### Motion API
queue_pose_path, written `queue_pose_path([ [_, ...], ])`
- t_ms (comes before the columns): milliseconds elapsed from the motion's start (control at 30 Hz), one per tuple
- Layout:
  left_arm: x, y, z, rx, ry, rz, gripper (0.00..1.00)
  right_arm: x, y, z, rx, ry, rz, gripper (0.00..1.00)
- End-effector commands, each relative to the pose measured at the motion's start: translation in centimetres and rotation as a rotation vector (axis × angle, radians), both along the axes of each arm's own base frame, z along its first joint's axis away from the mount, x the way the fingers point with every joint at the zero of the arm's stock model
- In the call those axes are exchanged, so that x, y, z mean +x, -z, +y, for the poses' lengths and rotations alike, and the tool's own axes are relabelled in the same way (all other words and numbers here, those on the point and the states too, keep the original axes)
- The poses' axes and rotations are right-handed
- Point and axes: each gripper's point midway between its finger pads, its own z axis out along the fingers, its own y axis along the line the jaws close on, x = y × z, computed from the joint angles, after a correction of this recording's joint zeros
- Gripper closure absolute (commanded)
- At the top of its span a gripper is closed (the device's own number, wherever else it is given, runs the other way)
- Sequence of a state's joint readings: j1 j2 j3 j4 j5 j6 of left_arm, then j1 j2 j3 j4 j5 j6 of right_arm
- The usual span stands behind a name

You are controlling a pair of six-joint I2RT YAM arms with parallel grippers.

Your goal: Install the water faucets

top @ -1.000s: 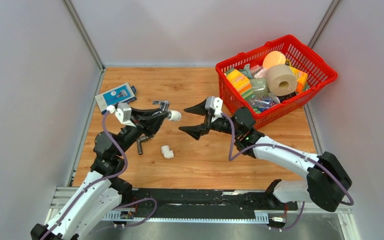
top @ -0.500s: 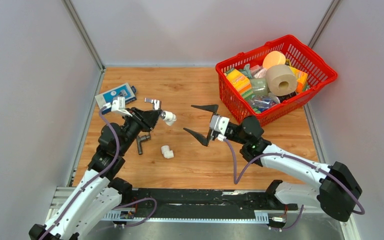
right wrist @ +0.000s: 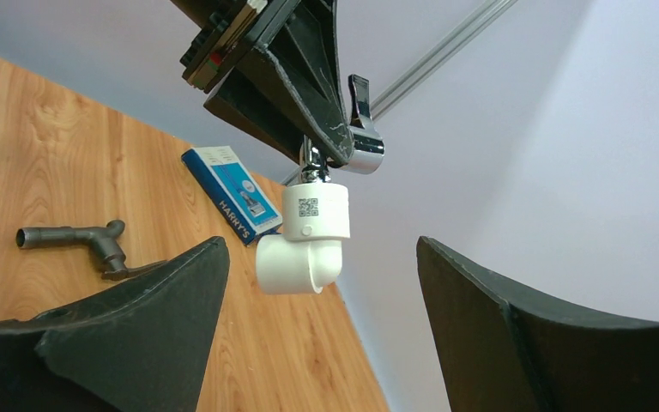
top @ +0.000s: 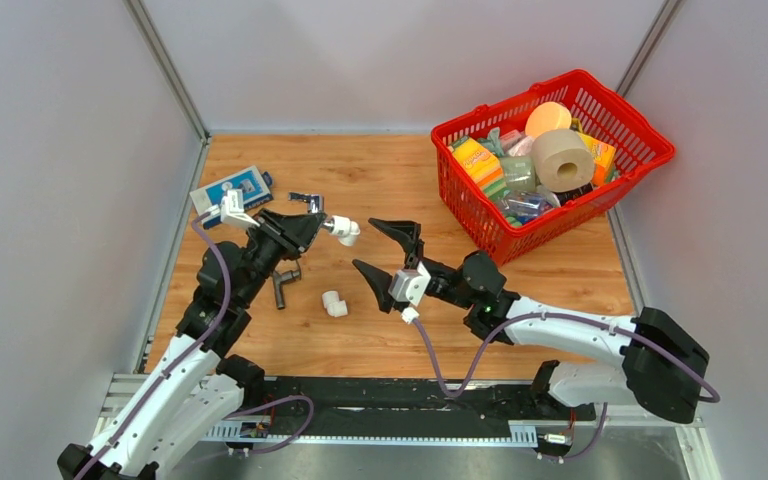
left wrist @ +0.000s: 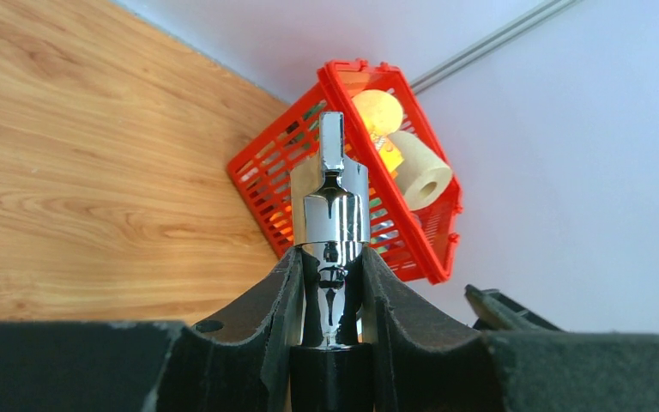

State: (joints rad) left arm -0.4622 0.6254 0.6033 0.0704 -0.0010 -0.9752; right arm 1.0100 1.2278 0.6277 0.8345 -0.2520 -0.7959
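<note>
Left claw (top: 300, 228) clenched on chrome faucet (left wrist: 335, 215), elbow (right wrist: 305, 240) on its end. Right claw (top: 368, 245) released, near elbow. Grey faucet (top: 282, 285) on counter (top: 390, 170).

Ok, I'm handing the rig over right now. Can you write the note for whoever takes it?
Left gripper: shut on the chrome faucet, held above the table.
Right gripper: open, empty, facing it.
Done: a white elbow sits on the faucet's end; tightness unclear.
Dark grey faucet and second white elbow lie apart on the table.
Left to do: fit those two.
</note>
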Motion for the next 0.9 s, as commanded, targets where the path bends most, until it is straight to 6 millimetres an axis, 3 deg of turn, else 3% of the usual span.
queue_pose_path([
  [0,-1.2,-5.7,-0.2,-0.189,0.044,-0.112,1.0,0.2,-2.4,-0.3,0.061,0.058,-0.106,0.14],
  [500,-2.3,-7.1,0.0,-0.259,0.069,-0.136,1.0,0.8,-1.6,2.8,-0.016,0.089,-0.199,0.17],
  [867,-2.4,-6.9,-0.3,-0.259,0.083,-0.129,1.0,2.3,-1.6,3.1,-0.008,0.171,-0.266,0.21],
])
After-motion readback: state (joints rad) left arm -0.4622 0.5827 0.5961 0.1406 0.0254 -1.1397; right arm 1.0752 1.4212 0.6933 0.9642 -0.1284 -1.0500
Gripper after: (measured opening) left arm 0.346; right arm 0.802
